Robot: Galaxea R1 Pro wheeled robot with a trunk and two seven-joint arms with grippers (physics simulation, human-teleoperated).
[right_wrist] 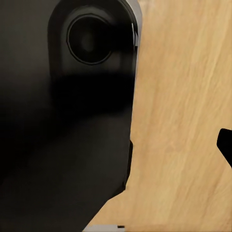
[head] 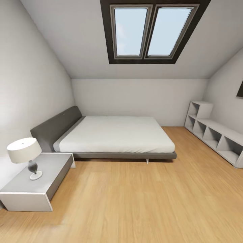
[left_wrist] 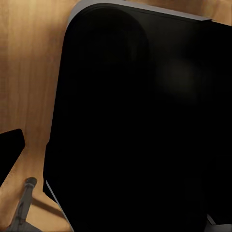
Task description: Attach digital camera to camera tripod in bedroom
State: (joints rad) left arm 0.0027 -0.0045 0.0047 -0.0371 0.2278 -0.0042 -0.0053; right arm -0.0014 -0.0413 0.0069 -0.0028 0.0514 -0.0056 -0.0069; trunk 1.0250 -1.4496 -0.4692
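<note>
Nearest the head camera lies bare wood plank floor (head: pixel 135 202), running up to a low grey bedside table (head: pixel 50 165) at the left wall. On that table stands a lamp (head: pixel 25 153) with a pale drum shade, a dark stem and a round white foot, upright. Beyond it, a grey bed (head: pixel 114 135) with a dark headboard sits against the left wall, its mattress bare and flat. A white cube shelf (head: pixel 216 135) runs along the right wall, its compartments open. A double skylight (head: pixel 153 30) in a dark frame is set in the sloped ceiling above the bed. A dark picture edge (head: pixel 240 89) shows high on the right wall.

Left wrist view: a large black rounded body of the robot (left_wrist: pixel 135 125) over wood floor; a thin grey metal rod (left_wrist: pixel 23 203) with a knobbed end lies at the frame corner, identity uncertain. Right wrist view: a black housing with a round recess (right_wrist: pixel 89 38), wood floor beside it.

Left tool and right tool: state cannot be told. Position of the digital camera and camera tripod relative to either tool cannot be told from these frames
</note>
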